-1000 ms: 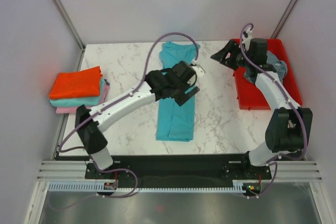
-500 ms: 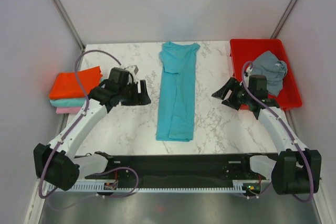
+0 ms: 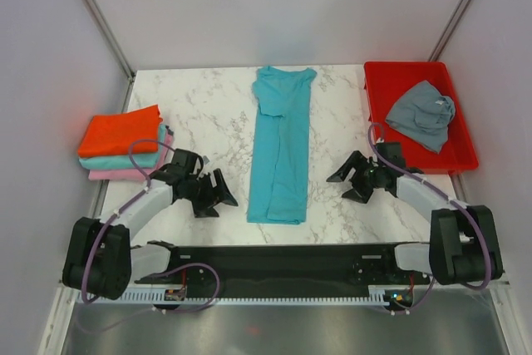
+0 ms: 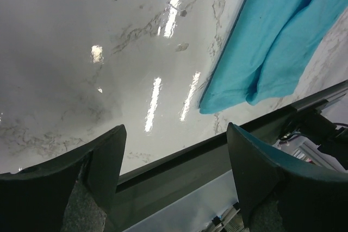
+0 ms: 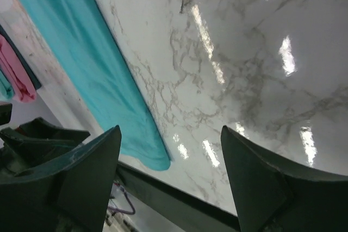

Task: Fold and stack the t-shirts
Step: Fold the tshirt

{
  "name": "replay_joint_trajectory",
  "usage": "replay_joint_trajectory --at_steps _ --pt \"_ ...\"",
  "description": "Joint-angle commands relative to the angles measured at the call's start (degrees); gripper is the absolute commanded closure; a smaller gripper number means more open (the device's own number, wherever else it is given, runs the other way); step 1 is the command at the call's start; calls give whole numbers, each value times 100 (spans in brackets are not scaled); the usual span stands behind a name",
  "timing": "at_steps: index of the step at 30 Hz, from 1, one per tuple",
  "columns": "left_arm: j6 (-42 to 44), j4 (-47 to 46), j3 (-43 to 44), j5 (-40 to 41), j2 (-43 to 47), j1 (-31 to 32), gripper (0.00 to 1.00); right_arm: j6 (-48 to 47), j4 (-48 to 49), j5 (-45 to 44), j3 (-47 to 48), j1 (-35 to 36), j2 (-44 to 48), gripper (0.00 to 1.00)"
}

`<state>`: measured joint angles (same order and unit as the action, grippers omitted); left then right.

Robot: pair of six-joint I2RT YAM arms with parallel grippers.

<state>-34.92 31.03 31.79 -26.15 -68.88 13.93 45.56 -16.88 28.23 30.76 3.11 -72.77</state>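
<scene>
Left gripper (image 3: 218, 202): jaws spread wide, nothing between the fingers, low over the marble table (image 3: 199, 114) near its front edge, tips aimed toward the middle. Right gripper (image 3: 342, 188): likewise wide apart and holding nothing, low over the table on the opposite side, tips aimed leftward at the centre.

Between the two, touching neither: turquoise t-shirt (image 3: 281, 151), folded lengthwise into a long narrow strip, flat on the marble, collar end toward the far edge, hem end near the front edge. In the left wrist view, the hem corner of that strip up and to the right beyond the fingertips, bare marble directly between them. In the right wrist view, the same strip along the left side, again clear of both fingers.

Further out on the right: red tray (image 3: 378, 74) at the far right corner, slate grey t-shirt (image 3: 422, 112) crumpled inside it, unfolded.

Further out on the left: a stack of three folded shirts by the left edge, orange-red t-shirt (image 3: 120, 129) on top, teal t-shirt (image 3: 116, 160) under it, pink t-shirt (image 3: 106, 175) at the bottom, only its edge showing.
</scene>
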Motion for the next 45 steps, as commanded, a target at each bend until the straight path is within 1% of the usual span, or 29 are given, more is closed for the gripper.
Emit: replay_joint_trajectory --at_steps 1,2,5,9,12,18,21,26,31,32,36,39,43,45 --pt "-296 -387 -15 -303 -90 -22 18 532 -115 130 44 557 -404 18" --pt "-296 -387 2 -303 -264 -14 18 689 148 130 0 863 -500 18" --pt "-296 -387 46 -303 -581 -22 18 814 431 113 -35 1252 -728 18" --pt "-296 -387 195 -303 -1100 4 18 823 406 174 104 1823 -1002 19" --pt "-296 -387 231 -303 -1171 92 18 884 414 139 175 2096 -1160 20" --pt "-296 -387 214 -303 -1233 285 18 919 300 130 185 2421 -1327 20" --pt "-296 -387 213 -303 -1320 347 18 981 396 139 193 2536 -1476 24" --pt "-296 -387 266 -303 -1540 478 18 1042 458 139 307 2668 -1529 26" --pt "-296 -387 503 -303 -1795 637 18 1016 519 121 211 2668 -1485 34" --pt "-1341 -1822 573 -921 -1848 672 42 1007 546 139 202 2668 -1494 35" --pt "-1430 -1977 662 -944 -2094 760 45 1007 677 174 228 2668 -1538 37" --pt "-1500 -2048 679 -944 -2138 830 46 1007 713 157 246 2668 -1556 37" --pt "-1501 -1960 679 -988 -2094 892 47 990 730 157 255 2668 -1538 37" --pt "-1439 -1767 679 -980 -2042 892 47 999 730 157 263 2668 -1529 36"
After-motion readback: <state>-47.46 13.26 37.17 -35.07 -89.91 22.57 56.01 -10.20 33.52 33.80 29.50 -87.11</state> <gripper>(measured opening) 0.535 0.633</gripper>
